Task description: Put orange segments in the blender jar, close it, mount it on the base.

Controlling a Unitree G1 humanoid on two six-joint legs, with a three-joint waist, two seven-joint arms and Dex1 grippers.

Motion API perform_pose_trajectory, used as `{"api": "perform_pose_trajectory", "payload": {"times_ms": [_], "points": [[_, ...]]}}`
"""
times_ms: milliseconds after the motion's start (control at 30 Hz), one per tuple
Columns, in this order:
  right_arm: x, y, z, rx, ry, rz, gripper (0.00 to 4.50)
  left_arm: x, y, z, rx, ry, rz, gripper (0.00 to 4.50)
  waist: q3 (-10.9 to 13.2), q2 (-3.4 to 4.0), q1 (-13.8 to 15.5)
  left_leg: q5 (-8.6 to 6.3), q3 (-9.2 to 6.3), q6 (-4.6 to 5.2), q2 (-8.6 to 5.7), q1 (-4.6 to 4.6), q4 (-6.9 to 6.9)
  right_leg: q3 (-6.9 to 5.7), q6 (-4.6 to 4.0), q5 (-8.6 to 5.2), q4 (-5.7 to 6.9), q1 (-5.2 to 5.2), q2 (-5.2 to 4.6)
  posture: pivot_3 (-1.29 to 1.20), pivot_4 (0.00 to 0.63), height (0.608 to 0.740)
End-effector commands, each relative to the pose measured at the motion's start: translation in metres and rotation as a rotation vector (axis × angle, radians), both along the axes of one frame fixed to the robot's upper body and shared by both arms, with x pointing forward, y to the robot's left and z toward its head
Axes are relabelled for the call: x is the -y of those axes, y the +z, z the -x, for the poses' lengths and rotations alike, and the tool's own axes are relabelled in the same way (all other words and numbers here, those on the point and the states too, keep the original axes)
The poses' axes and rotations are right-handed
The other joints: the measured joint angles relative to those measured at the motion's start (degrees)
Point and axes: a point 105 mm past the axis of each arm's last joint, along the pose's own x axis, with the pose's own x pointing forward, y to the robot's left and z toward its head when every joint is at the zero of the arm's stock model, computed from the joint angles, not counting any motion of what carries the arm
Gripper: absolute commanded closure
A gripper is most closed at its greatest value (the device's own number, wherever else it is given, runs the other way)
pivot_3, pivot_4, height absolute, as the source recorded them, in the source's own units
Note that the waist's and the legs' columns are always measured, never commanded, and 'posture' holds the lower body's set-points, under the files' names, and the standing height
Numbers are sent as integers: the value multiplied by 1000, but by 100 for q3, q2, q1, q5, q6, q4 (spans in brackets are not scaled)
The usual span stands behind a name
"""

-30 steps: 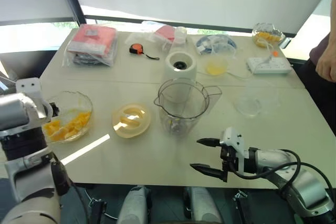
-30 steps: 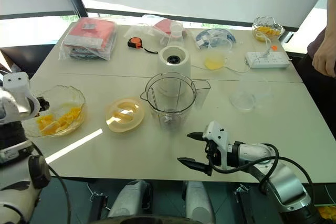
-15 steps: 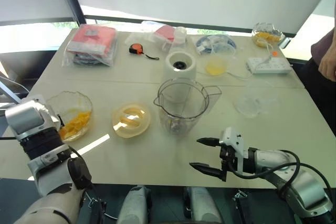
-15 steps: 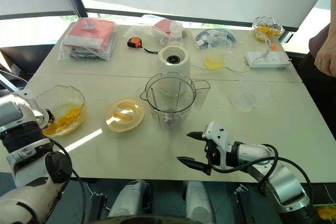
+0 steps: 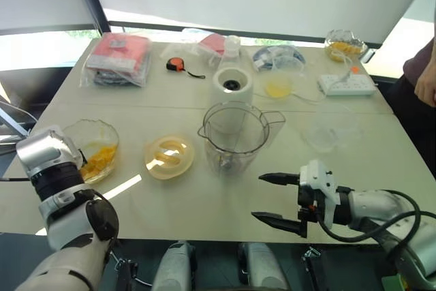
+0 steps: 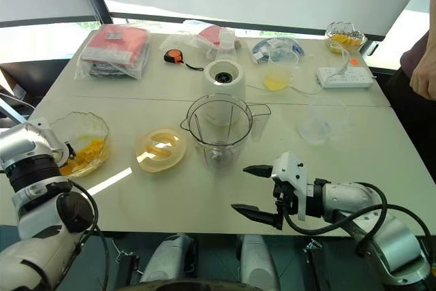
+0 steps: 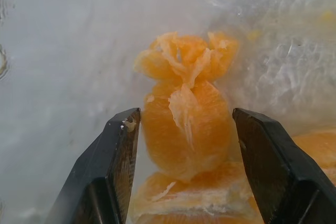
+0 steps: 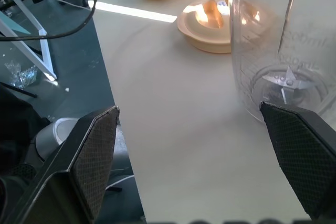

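Observation:
The clear blender jar (image 5: 236,138) stands open and upright at the table's middle, its blade (image 8: 286,81) visible at the bottom. Its pale yellow lid (image 5: 169,157) lies just left of it. The white base (image 5: 232,85) stands right behind the jar. Orange segments (image 5: 101,155) lie in a glass bowl (image 5: 88,125) at the left edge. My left gripper (image 7: 186,116) is down in that bowl, open, with one finger on either side of an orange segment (image 7: 186,124). My right gripper (image 5: 259,197) hovers open and empty over the table's near edge, in front of the jar.
An empty glass bowl (image 5: 330,129) sits right of the jar. At the back are a cup of yellow liquid (image 5: 279,86), a power strip (image 5: 347,84), a second fruit bowl (image 5: 345,45), a tape measure (image 5: 176,65) and red packets (image 5: 119,57). A person's hand (image 5: 427,81) is at the right edge.
My left arm has come down, bringing its gripper into the bowl of segments. My right gripper has lifted a little.

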Motion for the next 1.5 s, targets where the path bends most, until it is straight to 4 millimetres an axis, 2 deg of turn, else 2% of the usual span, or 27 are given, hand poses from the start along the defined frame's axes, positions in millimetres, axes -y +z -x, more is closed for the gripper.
{"api": "perform_pose_trajectory", "payload": {"times_ms": [33,267,433,667,967,1100,1267,1367,1433,1500], "points": [[-4,18,6,52,30,-13,0,-10,1,7,-10,40,-17,1588,0,0,-3,0,0,0,1,3,0,0,0,0,0,2,0,0,150,740],[-7,23,5,66,30,-6,0,-8,-9,10,-27,53,24,1588,-2,3,-11,-1,1,-1,3,13,-1,5,-2,-1,2,8,-4,0,150,740],[-7,23,1,65,25,-4,0,-7,-10,14,-31,67,33,3889,-2,3,-3,-2,4,-2,2,15,-3,7,-2,-1,2,8,-7,0,150,740],[-5,16,-2,50,24,0,0,-5,3,18,-16,88,26,3889,-1,2,-1,-10,7,-17,2,12,-3,8,-1,-1,-2,8,-8,0,150,740],[-5,7,-6,46,28,6,0,0,55,10,117,77,-41,3889,2,-4,16,-10,6,-17,0,9,-2,6,-1,-1,-3,8,-5,0,150,740],[-4,4,-8,43,26,9,0,4,70,3,174,72,-61,3889,2,-4,29,-10,5,-17,-2,9,-2,4,-1,-1,-3,8,-4,0,150,740],[-4,2,-9,41,24,10,0,8,76,-1,201,64,-59,3889,2,-4,24,-1,5,-3,-5,9,-2,4,0,0,-4,9,5,0,150,740],[-4,1,-10,41,24,8,0,7,70,2,180,67,-52,3889,2,-4,17,0,5,-1,-5,9,-2,3,0,0,-3,9,7,0,150,740],[-5,-1,-11,41,24,11,0,7,61,5,153,74,-38,3363,2,-4,16,0,5,0,-6,9,-2,3,0,0,-3,9,7,0,150,740],[-5,-2,-11,41,23,10,0,8,52,7,127,73,-31,2624,2,-4,15,0,5,0,-6,10,-2,3,0,0,-3,9,8,0,150,740]]}}
